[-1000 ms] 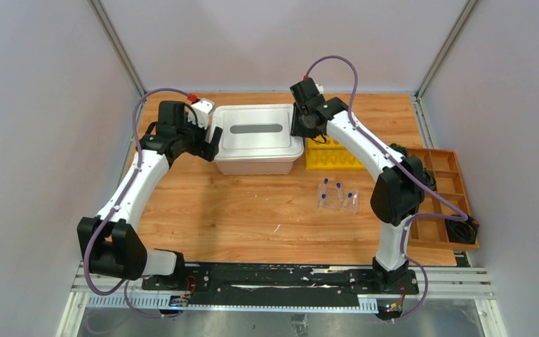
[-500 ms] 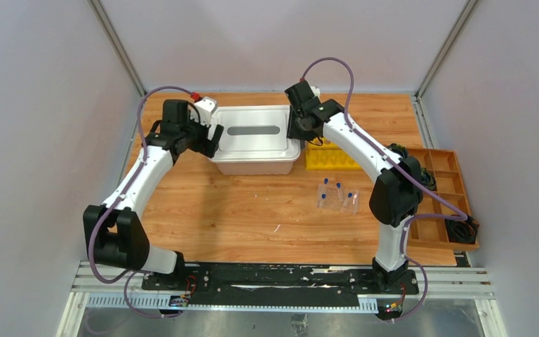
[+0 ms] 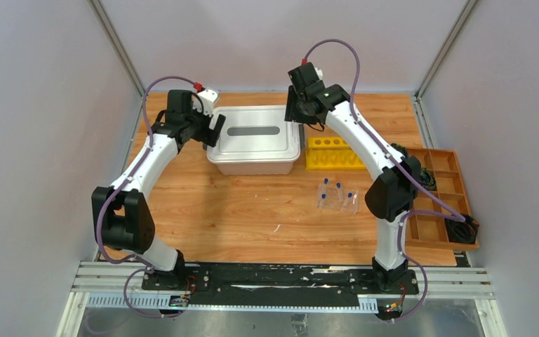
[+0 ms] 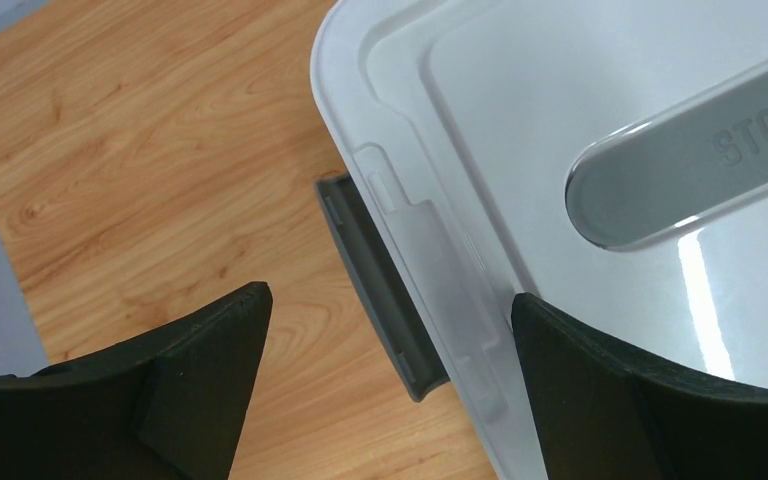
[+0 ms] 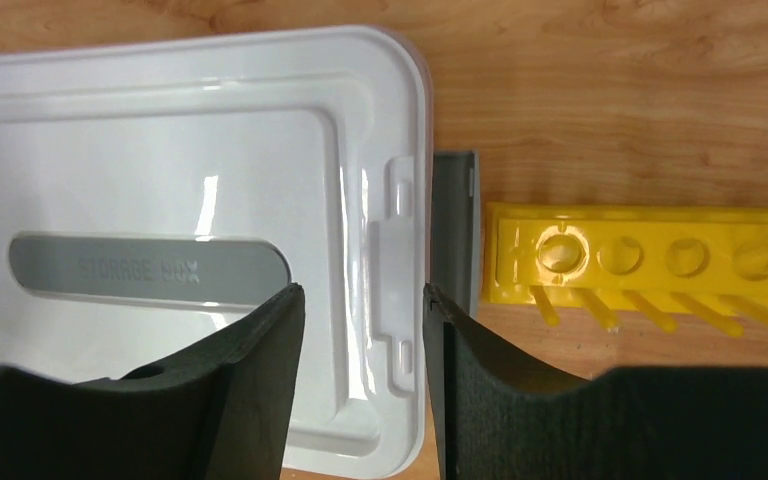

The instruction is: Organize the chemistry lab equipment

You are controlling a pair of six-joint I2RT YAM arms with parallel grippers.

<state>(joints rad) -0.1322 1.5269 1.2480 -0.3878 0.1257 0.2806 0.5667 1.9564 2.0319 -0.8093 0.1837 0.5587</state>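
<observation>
Top external: clear tubes [image 3: 337,195] w/ blue caps; L tool [image 4: 390,300] & R tool [image 5: 362,295] apart.

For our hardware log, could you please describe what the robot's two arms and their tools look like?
Both the left arm and right arm have white tubular links joined by bulky black joint housings. A purple cable runs along each, ending at a red connector near the wrist. The left tool and right tool each carry two matte black, wedge-shaped fingers.
</observation>
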